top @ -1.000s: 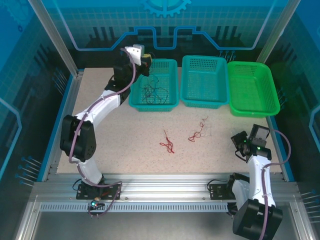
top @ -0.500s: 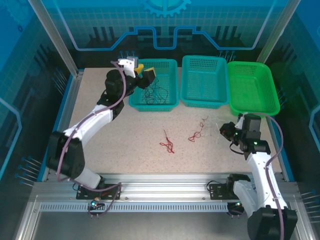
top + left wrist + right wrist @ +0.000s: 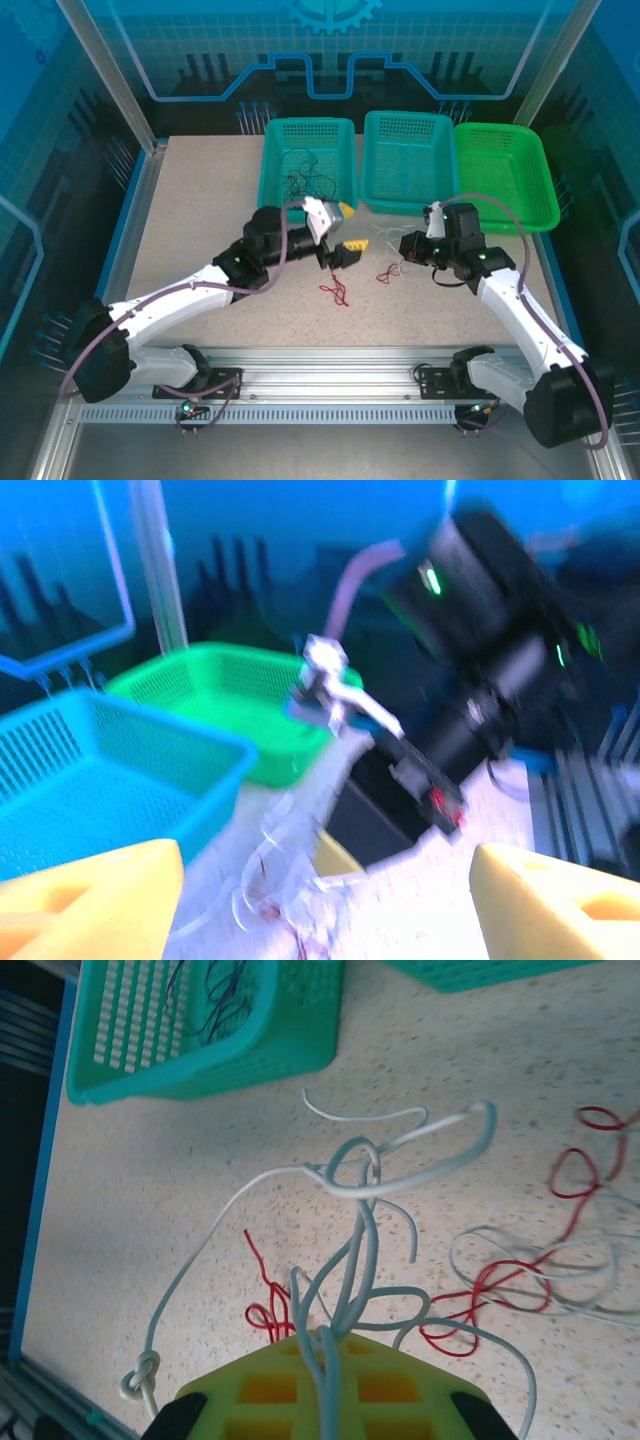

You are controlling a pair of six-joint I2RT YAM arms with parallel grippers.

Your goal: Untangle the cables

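1. The right tool [image 3: 408,246] is pressed together on a bundle of whitish-grey cables [image 3: 360,1175]. In the right wrist view the strands rise from the bottom centre and cross in a knot near the middle of the frame.
2. The left tool [image 3: 345,250] is spread wide, and nothing is held between its yellow fingers [image 3: 90,890]. It faces the right tool at the centre of the overhead frame, with the pale strands hanging between the two. The left wrist view is blurred, but pale strands can still be made out there.
3. Red cables [image 3: 337,290] lie on the tabletop [image 3: 200,230] just below centre. One further red strand [image 3: 490,1278] is interlaced with pale loops at the right of the right wrist frame. Dark cables [image 3: 305,180] rest in the teal basket [image 3: 266,170] at upper centre-left.
4. The step in hand is judged to be a handover of the pale bundle from the right tool to the left.
5. A single strand should be selected, well clear of the central knot. The free run ending in the small knot [image 3: 140,1372] at lower left is a candidate.
6. The left tool should be closed fully before the right tool is opened, and the move away from the right tool should be slow.
7. If several strands are taken together, the knot is likely to be tightened. The interlaced red strand may also be dragged along.
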